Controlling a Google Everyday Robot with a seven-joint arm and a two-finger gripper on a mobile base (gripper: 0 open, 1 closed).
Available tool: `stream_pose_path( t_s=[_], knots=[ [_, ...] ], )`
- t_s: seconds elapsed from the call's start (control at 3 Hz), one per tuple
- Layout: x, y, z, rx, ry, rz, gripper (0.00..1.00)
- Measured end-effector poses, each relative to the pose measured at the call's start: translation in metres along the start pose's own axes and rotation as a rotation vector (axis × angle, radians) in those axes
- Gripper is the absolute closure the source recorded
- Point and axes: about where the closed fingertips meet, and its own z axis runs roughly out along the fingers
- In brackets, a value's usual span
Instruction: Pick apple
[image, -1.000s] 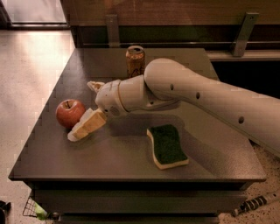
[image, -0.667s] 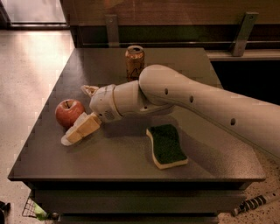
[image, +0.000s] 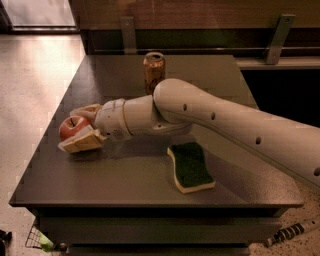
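Nearest you, below the counter's (image: 150, 197) front edge, a wire basket (image: 36, 239) with something green in it sits on the floor at the left, and a dark-and-light striped object (image: 292, 231) lies on the floor at the right. On the counter itself, the first thing you meet is the sponge (image: 190, 167), green on top with a pale underside, lying flat to the right of centre and well apart from everything else. Look left and a little farther back and you find the pincer (image: 71, 130) at the counter's left edge, low over the surface and pointing left. It is closing around the apple (image: 74, 127): the near finger (image: 82, 142) lies across the fruit's front and lower side, the far finger (image: 85, 110) is round its back, and they have not clamped it yet. The apple is red with a short dark stem showing on top, and it looks to be resting on the counter near that left edge, with only its upper and left parts clear of the fingers. From the pincer, your white arm (image: 220, 122) runs right across the middle of the counter, rising as it goes and leaving view at the right side, passing just behind the sponge. Beyond the arm, the orange-brown can (image: 154, 72) stands upright near the far edge, its lower part hidden by the arm. Behind the counter you have a dark wall with a rail (image: 200, 50) and two upright metal brackets (image: 276, 32), and pale speckled floor (image: 35, 75) stretches away on the left.
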Motion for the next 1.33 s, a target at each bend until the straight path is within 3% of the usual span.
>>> stream_pose_path(
  t_s=[0.33, 0.67, 1.0, 1.33],
  knots=[
    [0.0, 0.001, 0.001, -0.003, 0.002, 0.001, 0.78],
    [-0.001, 0.002, 0.003, -0.006, 0.002, -0.001, 0.99],
    [-0.002, 0.003, 0.003, -0.008, 0.001, -0.001, 1.0],
    [-0.019, 0.001, 0.0, -0.012, 0.005, -0.034, 1.0]
  ],
)
